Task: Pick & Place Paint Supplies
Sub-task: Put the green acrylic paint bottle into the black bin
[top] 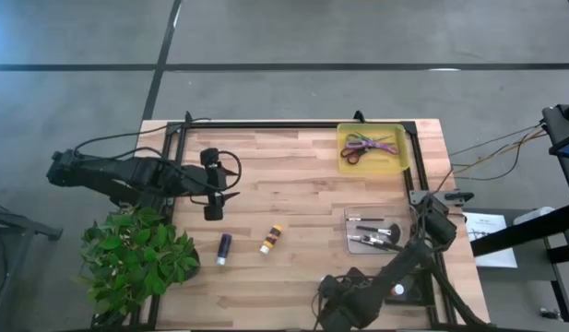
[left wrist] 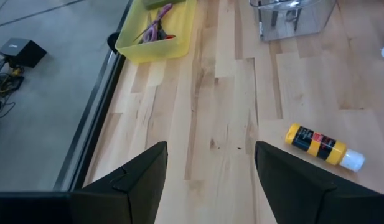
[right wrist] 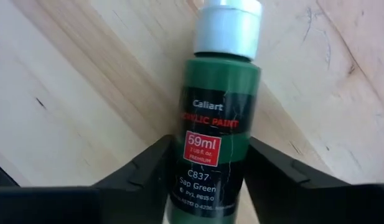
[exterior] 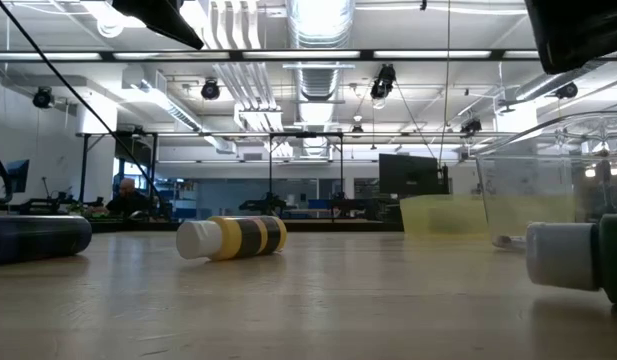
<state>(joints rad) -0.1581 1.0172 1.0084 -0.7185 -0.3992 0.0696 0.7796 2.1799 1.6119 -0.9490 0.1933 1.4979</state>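
**Colleague:** What does the workspace look like?

**Me:** Pale wooden planks make up the tabletop (top: 293, 184), framed by a dark rail, with a leafy potted plant (top: 136, 258) at its near-left corner. A yellow tray (top: 372, 149) at the far-right corner holds the scissors (top: 367, 148), so I judge it is where sorted supplies go. A clear tray (top: 376, 231) by the right edge holds thin dark brushes (top: 376, 232).

**Colleague:** Where are the paints?

**Me:** Two lie on their sides in the near-left part of the table: a purple bottle (top: 224, 247) and a yellow bottle (top: 271, 238), just beside each other, not touching. A green paint bottle (right wrist: 220, 130) lies near the middle of the near edge.

**Colleague:** And the arms?

**Me:** My right pincer (right wrist: 207, 180) is low over the green bottle, one finger on each side of its body, right at its sides, probably so that closing grips the label rather than the cap. I cannot tell whether it is pinching yet. My left pincer (left wrist: 207, 180) waits near the left edge, spread and empty.
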